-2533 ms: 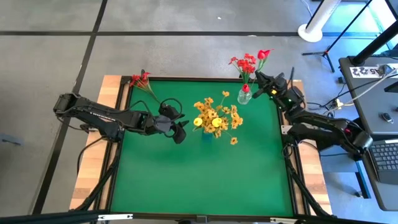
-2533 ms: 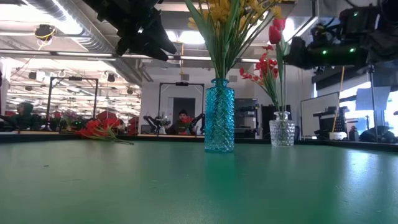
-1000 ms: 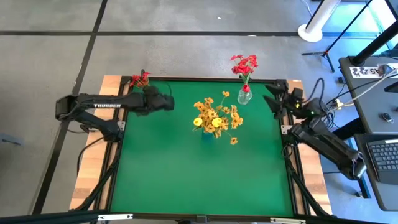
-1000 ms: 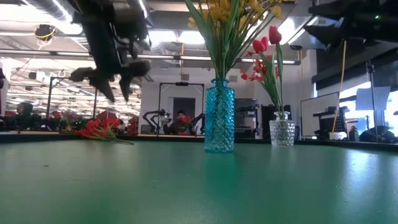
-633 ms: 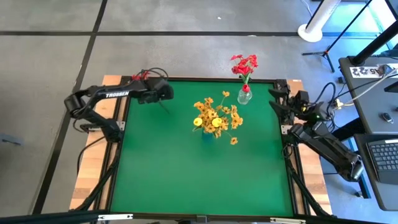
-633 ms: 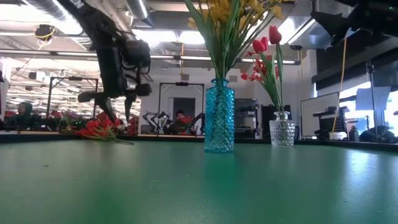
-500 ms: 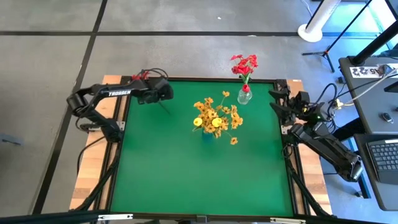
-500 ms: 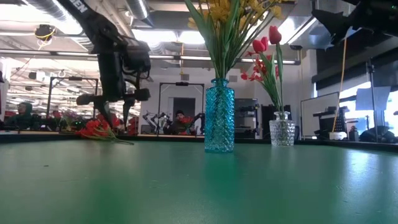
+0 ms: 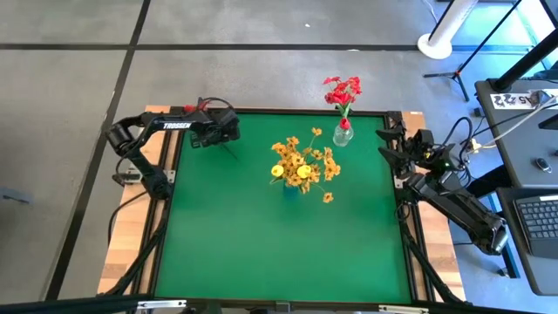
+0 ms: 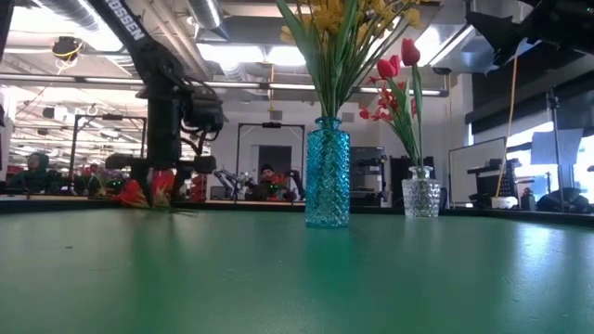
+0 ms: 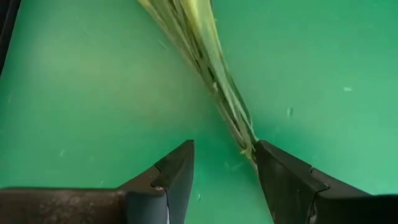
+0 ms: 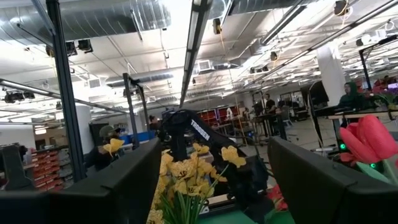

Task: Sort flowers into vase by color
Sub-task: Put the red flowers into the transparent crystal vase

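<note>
While hanging low over the far-left table corner, left gripper (image 9: 220, 138) sat with fingers apart, straddling the thin green stems (image 11: 211, 68) of the last loose red flowers (image 10: 141, 193). Had dropped there from mid-table height beside the yellow bunch within the last couple of seconds; a second ago was hovering well above the mat, now nearly down on it. Stems ran forward from between the fingers, touching or just inside one finger (image 11: 283, 180), other finger (image 11: 171, 180) clear of them. Not clamped yet, nothing lifted.

Right gripper (image 9: 385, 144) pulled back to the right table edge, fingers wide apart and empty, parked near the clear vase (image 10: 420, 198). Earlier was up against that vase holding a red tulip; tulip (image 10: 409, 51) now stood in it with the other red flowers (image 9: 342, 90), so that placement looked done.

Blue vase (image 10: 327, 173) well off to the left gripper's side toward table centre, already filled with yellow flowers (image 9: 301, 164). Green mat (image 9: 279, 244) otherwise bare of stems.

Judged: only the red bunch under the left gripper remained unsorted; next needed a close on the stems, then a carry across to the clear vase. Risk: thin stems slipping or splaying out of the grip.
</note>
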{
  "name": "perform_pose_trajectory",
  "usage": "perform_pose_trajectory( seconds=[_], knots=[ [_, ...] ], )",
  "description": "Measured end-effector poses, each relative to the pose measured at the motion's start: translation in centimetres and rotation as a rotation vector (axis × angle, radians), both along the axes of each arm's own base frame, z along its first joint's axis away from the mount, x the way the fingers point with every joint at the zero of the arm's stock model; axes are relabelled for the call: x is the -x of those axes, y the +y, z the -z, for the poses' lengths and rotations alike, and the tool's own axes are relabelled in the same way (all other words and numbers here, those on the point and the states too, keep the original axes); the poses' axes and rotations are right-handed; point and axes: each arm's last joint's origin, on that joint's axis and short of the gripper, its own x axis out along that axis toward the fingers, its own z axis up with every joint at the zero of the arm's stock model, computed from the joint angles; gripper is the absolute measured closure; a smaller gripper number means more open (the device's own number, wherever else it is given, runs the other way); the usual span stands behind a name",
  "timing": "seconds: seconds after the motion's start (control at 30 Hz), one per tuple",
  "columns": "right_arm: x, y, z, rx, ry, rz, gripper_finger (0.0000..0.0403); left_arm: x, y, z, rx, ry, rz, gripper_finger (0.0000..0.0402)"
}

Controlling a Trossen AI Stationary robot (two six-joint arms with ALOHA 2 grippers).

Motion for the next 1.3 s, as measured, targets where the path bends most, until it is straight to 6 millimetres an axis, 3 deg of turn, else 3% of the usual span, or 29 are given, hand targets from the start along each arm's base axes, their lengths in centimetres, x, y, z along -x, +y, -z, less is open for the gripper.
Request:
perform_pose_trajectory(
  seconds=[0.43,0.57,0.73,0.87,0.93,1.1,1.3],
  knots=[
    [0.0,0.0,0.0,-0.005,0.003,0.000,0.0110,-0.2,1.0,1.5,-0.008,0.007,-0.020,0.0243],
    [0.0,0.0,0.0,-0.006,0.003,0.001,0.0110,-0.4,0.8,1.5,-0.008,0.018,0.011,0.0288],
    [0.0,0.0,0.0,-0.018,-0.004,-0.007,0.0110,-0.9,0.5,1.5,-0.013,0.036,0.082,0.0380],
    [0.1,0.1,-0.3,-0.002,-0.030,-0.001,0.0110,-1.3,-0.2,1.0,-0.018,0.054,0.184,0.0389],
    [0.2,0.1,-0.4,-0.001,-0.045,0.015,0.0110,-1.5,-0.8,0.2,-0.008,0.033,0.248,0.0392],
    [0.2,0.0,-0.4,-0.011,-0.057,0.035,0.0110,-2.1,-2.7,-4.2,-0.153,-0.055,0.339,0.0396],
    [0.3,0.1,-0.6,-0.019,-0.080,0.020,0.0110,-1.2,-5.9,-11.2,-0.429,-0.310,0.403,0.0398]
  ],
)
